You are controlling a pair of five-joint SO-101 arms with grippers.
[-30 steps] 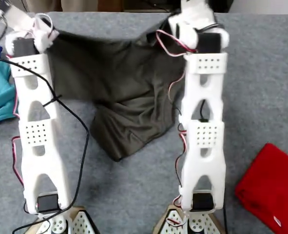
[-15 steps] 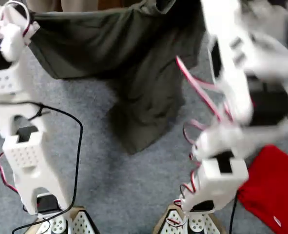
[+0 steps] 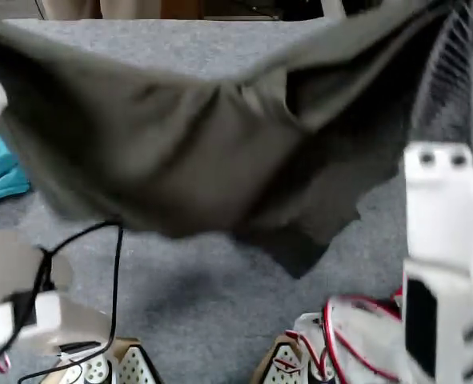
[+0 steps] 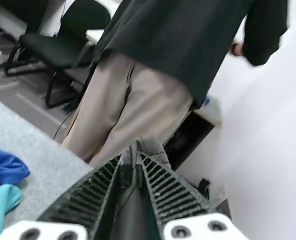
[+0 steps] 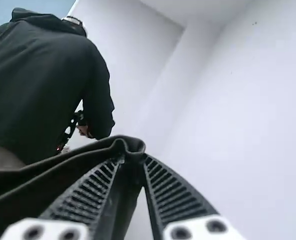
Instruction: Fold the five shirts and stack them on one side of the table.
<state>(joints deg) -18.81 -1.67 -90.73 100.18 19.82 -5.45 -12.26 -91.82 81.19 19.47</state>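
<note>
High view: olive shirt (image 3: 204,152) hangs spread above desk (image 3: 220,300), unfolded. Left jaws, right jaws each clamp its edge. Teal shirt (image 3: 4,180) mid-left, crumpled; folding seemingly barely begun.

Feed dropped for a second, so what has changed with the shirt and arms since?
Both arms swung up, lifting the dark olive shirt off the table; it now hangs stretched between the left gripper and right gripper, both shut on it. The teal cloth stayed put.
</note>
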